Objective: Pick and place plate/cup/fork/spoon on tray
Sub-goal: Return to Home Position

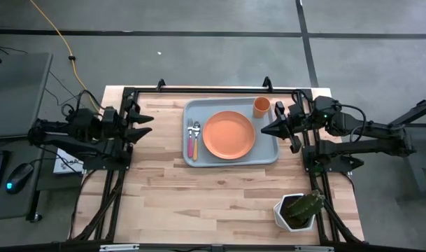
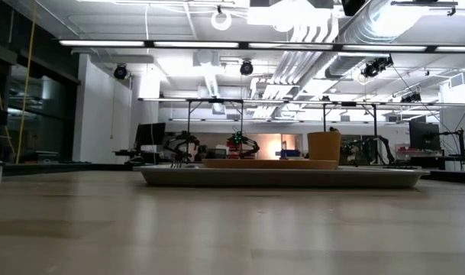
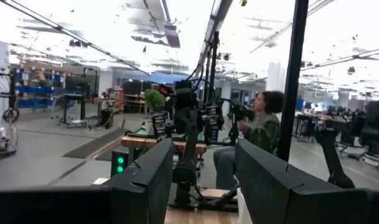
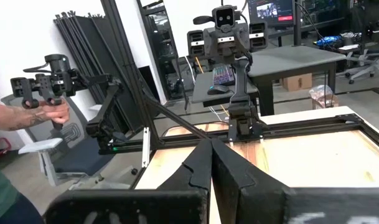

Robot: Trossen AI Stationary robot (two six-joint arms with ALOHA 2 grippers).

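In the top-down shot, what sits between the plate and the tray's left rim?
In the high view, the fork and the spoon lie side by side on the tray, between the plate and its left rim.

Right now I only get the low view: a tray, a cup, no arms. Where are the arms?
Observer: From above, the left gripper is off to the left of the tray; the right gripper points in over its right edge, near the cup.
Operator: Are they holding anything?
Observer: No. The left is open and the right is shut; both are empty.
Operator: Anything lying flat on the tray?
Observer: The fork and spoon lie side by side, left of the plate.
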